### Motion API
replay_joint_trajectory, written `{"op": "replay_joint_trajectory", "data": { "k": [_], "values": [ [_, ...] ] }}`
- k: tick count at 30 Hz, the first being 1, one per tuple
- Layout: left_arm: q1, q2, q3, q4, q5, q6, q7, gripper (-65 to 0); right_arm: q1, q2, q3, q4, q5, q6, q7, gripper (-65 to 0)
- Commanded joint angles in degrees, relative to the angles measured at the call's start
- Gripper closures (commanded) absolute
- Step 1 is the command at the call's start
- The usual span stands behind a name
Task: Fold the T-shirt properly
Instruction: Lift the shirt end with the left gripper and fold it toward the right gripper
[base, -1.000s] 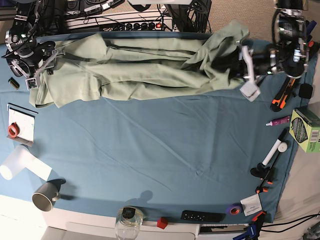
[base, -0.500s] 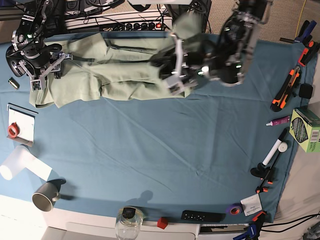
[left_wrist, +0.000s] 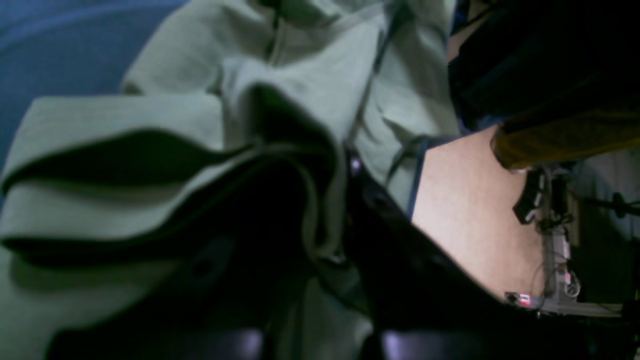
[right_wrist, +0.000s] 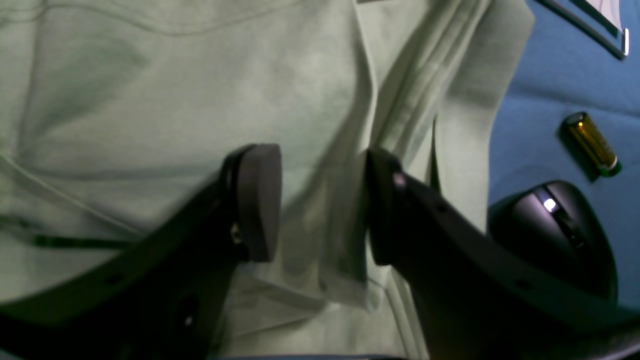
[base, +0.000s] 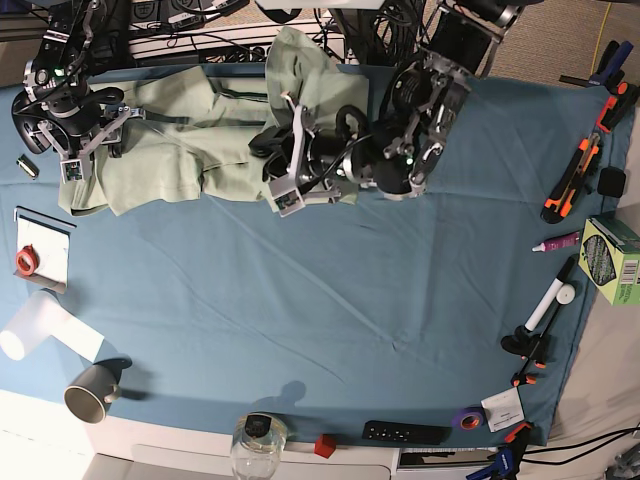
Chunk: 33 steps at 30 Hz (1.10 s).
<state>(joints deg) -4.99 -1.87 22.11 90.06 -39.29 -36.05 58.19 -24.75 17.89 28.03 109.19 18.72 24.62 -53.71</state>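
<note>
The T-shirt (base: 200, 135) is a pale sage green, plain, with no print; its folds look darker green in shadow. The table cloth (base: 330, 310) under it is a plain teal blue. Both grippers are black: the left gripper (base: 285, 165) has a light grey tip, and the right gripper (base: 70, 150) has pale grey parts. In the right wrist view a small gold-and-black battery (right_wrist: 592, 142) and a black mouse (right_wrist: 555, 235) lie on the blue cloth. At the table's edge the mug (base: 92, 392) is grey, the tape roll (base: 25, 262) is red-orange, the box (base: 612, 260) is light green, the small cube (base: 324, 446) is red, and the tape ring (base: 466, 419) is purple.
</note>
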Motion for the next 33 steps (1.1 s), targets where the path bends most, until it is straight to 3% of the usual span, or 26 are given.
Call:
{"op": "replay_joint_trajectory", "data": {
  "k": [1,12,23,33],
  "values": [
    [-1.11,0.90,0.00,0.37,-1.36,-0.37,-1.29,0.0,0.13,0.85,0.52,0.96,0.31,-0.22,1.46,-27.0],
    [-1.20,2.54,0.00,-0.07,-4.00,-0.39,-1.25,0.0,0.15,0.83,0.52,0.96,0.31,-0.22,1.55,-27.0],
    [-1.22,7.58,0.02,-0.09,-3.76,-0.39,-2.34,0.0,0.15,0.83,0.52,0.96,0.28,-0.22,1.66,-27.0],
    [-1.20,8.83,0.26,-0.13,-3.76,-0.39,-3.19,0.0,0.13,0.85,0.52,0.96,0.31,-0.22,1.73,-27.0]
  ]
}}
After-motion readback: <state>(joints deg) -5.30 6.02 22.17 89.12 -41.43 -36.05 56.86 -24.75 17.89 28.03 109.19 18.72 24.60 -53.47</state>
